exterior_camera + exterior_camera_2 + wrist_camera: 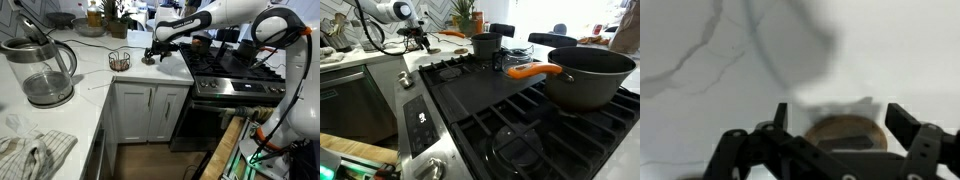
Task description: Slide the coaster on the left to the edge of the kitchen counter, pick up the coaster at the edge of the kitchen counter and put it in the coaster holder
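Low in the wrist view, gripper (840, 128) spread wide, fingers (780, 118) either side of the round brown coaster (845, 137), a gap showing at the frame-left finger. Behind, white veined kitchen counter (700, 60). In an exterior view, upper centre, gripper (150, 55) down near the counter edge, just right of the wire coaster holder (119, 60); glass kettle (45, 68) far left, black stove (235, 70) at right

Round brown coaster (845, 135) on white veined counter (700, 60); dark wire holder (119, 61) near counter edge
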Controlling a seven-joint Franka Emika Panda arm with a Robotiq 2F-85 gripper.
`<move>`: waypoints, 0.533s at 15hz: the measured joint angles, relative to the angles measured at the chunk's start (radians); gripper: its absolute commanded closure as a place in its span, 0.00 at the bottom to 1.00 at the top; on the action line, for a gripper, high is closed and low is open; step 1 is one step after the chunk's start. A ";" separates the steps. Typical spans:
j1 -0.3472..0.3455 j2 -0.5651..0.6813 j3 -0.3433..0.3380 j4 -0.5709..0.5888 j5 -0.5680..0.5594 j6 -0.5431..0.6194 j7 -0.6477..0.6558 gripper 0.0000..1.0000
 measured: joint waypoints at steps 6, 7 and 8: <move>-0.020 0.006 -0.009 -0.002 0.003 0.276 0.000 0.00; -0.018 0.018 -0.014 -0.002 -0.009 0.328 0.000 0.00; -0.015 0.031 -0.020 -0.002 -0.018 0.369 0.000 0.00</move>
